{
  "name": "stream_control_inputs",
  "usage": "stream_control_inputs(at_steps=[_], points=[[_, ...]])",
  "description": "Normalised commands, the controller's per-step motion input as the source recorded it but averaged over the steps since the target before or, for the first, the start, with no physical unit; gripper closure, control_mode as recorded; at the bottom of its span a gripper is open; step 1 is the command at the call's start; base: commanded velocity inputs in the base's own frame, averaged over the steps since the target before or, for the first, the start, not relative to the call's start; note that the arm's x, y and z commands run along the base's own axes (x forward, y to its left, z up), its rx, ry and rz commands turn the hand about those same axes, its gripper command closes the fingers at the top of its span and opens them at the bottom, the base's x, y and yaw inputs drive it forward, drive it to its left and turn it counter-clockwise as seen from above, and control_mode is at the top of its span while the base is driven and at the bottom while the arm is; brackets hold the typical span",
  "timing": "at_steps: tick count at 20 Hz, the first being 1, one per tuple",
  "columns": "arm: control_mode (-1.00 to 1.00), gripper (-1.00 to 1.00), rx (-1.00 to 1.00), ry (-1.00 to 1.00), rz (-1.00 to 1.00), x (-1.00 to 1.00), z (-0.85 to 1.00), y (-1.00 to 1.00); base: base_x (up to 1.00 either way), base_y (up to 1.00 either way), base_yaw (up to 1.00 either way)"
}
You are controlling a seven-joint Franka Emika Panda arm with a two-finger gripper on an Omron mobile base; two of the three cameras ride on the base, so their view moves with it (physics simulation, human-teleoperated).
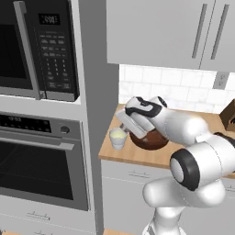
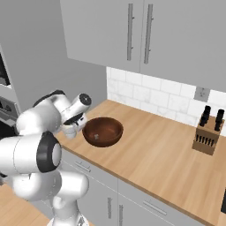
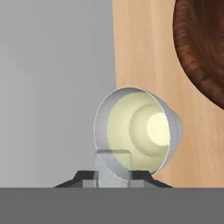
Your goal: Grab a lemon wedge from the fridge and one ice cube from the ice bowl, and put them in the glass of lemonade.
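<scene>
A small clear ice cube (image 3: 113, 165) sits between my gripper's (image 3: 113, 176) two dark fingertips, and the gripper is shut on it. Just beyond the cube is the mouth of the glass of lemonade (image 3: 135, 129), a clear tumbler with pale yellow liquid. From the left base view, the gripper (image 1: 125, 127) hangs just above the glass (image 1: 118, 137), near the counter's left end. The dark-brown ice bowl (image 1: 150, 140) (image 2: 102, 131) (image 3: 202, 48) stands right beside the glass. The lemon wedge and the fridge are out of view.
The wooden counter (image 2: 150, 154) ends at a grey side panel (image 1: 103, 92) left of the glass. The black oven and microwave column (image 1: 39, 114) stands further left. A knife block (image 2: 205, 137) is at the far right, and grey wall cabinets (image 2: 132, 31) hang overhead.
</scene>
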Motion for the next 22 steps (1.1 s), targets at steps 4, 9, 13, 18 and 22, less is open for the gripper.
stream_control_inputs(at_steps=[4,9,13,18,22], points=[[-1.00,1.00,0.00,0.08,-0.09,0.15,-0.28,0.00,0.00,0.00,0.00],[-1.00,1.00,0.00,0.04,-0.10,0.11,-0.29,0.00,0.00,0.00,0.00],[-1.00,1.00,0.00,0.03,-0.10,0.00,-0.30,0.00,0.00,0.00,0.00],[-1.00,1.00,0.00,0.03,-0.11,0.00,-0.21,0.01,0.00,0.00,0.00],[-1.00,1.00,0.00,0.01,-0.13,0.00,-0.01,0.02,0.00,0.00,0.00]])
